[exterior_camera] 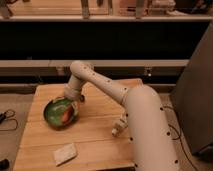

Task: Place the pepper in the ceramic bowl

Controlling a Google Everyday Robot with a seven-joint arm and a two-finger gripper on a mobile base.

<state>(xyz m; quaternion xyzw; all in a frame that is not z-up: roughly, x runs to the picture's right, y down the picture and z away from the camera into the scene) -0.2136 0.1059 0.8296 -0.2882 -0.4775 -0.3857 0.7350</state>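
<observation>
The robot's white arm is holding its gripper [71,99], fingers open, at the rim of the glossy green ceramic bowl [54,111], where the small orange-red pepper [66,115] is lying inside, apparently delivered.

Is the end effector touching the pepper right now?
Cannot tell. In the camera view the end effector sits at the green bowl's upper right rim, and the pepper lies inside just below it, with neither contact nor gap plain.

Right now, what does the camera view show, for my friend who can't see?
An orange-red pepper lies inside a green ceramic bowl on a wooden table. The white robot arm's gripper hovers at the bowl's right rim. A pale sponge lies near the front.
</observation>
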